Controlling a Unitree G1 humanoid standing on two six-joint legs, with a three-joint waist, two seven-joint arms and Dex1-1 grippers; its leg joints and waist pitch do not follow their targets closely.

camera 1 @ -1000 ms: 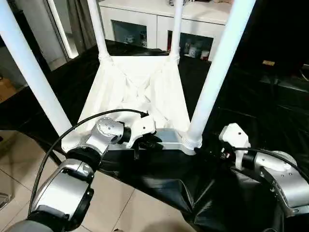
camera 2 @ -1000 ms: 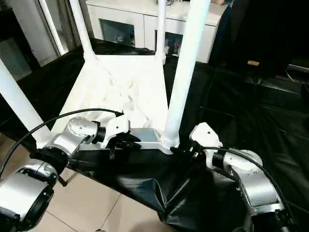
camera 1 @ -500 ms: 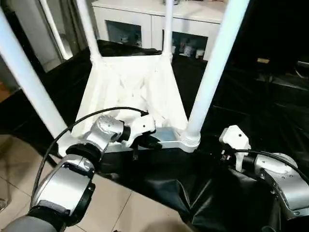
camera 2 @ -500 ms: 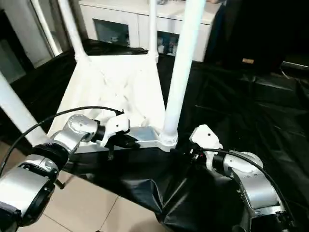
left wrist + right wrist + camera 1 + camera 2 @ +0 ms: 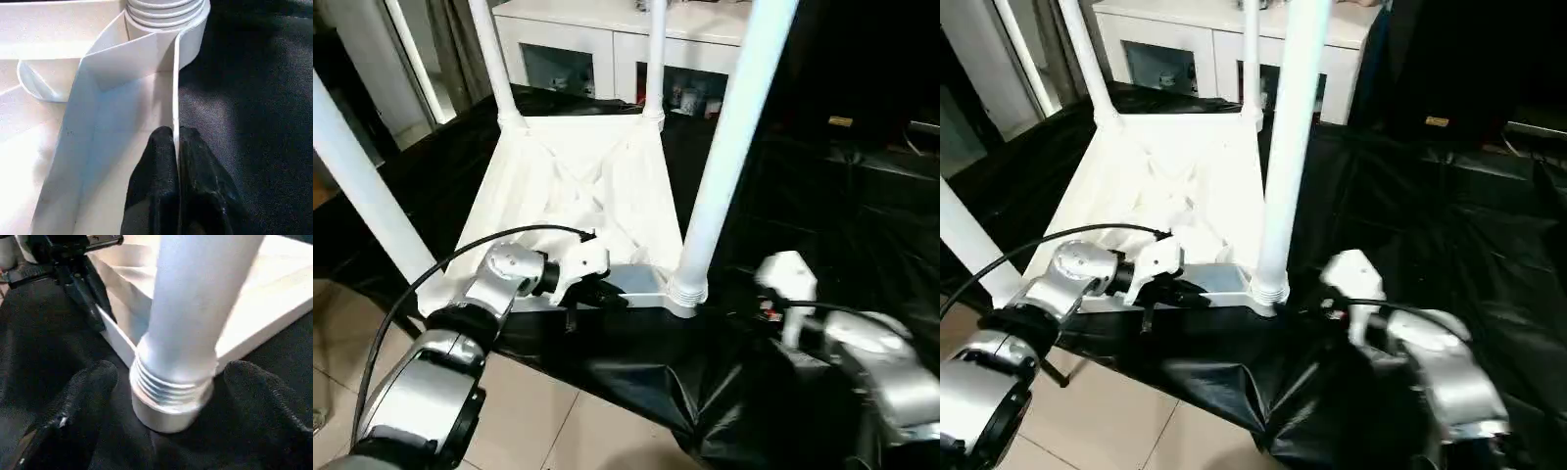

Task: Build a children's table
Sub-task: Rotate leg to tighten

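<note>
The children's table (image 5: 578, 186) lies upside down on the desk (image 5: 842, 206), near its front edge, legs up. The left pincer (image 5: 607, 294) grips its front rim. The right pincer (image 5: 161, 431) sits around the front right leg (image 5: 720, 157). A cabinet (image 5: 607, 59) stands behind.

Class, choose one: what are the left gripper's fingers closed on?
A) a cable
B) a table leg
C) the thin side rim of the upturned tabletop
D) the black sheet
C: the left gripper pinches the thin white rim of the upturned tabletop, just short of the corner socket.
</note>
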